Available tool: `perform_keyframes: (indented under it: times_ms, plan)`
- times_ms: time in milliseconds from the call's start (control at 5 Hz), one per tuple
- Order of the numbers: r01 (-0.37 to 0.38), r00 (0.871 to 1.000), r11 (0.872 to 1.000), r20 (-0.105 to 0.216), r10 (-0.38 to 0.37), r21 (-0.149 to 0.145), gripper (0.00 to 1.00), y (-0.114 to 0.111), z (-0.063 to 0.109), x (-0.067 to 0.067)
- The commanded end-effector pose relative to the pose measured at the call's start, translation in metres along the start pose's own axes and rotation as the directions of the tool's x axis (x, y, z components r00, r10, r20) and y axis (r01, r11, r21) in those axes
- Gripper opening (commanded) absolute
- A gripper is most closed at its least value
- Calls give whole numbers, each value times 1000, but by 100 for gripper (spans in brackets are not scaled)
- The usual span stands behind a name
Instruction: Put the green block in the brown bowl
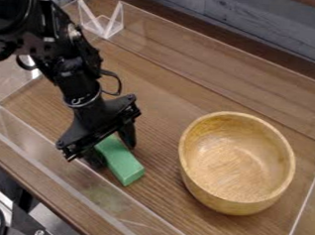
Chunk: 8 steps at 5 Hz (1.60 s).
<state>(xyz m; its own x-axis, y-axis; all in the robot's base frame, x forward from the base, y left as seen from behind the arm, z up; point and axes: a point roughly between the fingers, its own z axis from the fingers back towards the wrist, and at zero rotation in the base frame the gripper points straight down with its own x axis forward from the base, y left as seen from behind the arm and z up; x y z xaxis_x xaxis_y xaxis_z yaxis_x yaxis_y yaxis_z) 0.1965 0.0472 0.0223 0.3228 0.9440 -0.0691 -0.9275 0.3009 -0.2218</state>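
Camera view: the gripper (100, 145) points steeply down with its jaws astride the upper end of the block (117, 160), narrowed onto it; a firm hold can't be confirmed. The block's long axis runs from gripper toward lower right. The bowl (237, 160) sits well apart to the block's right.

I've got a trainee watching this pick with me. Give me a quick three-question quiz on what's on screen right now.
1. True or false: the green block already lies inside the brown bowl.
2. Where is the gripper? A) over the bowl B) down at the block's far end C) raised well above the table
3. Fill in: the bowl's inside holds ____.

Key:
1. False; it lies on the table left of the bowl.
2. B
3. Nothing
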Motion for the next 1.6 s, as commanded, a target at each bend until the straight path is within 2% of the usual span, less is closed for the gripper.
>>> perform_keyframes:
  times_ms: [0, 800, 1200, 1400]
  plan:
    - [15, 1000, 1000, 13, -15, -16, 0, -9, 10, 0]
    - [47, 999, 999, 16, -47, -12, 0, -26, 46, -11]
    - [106, 994, 994, 12, -105, -32, 0, -39, 64, -35]
    - [168, 986, 985, 4, -168, -36, 0, -45, 73, -51]
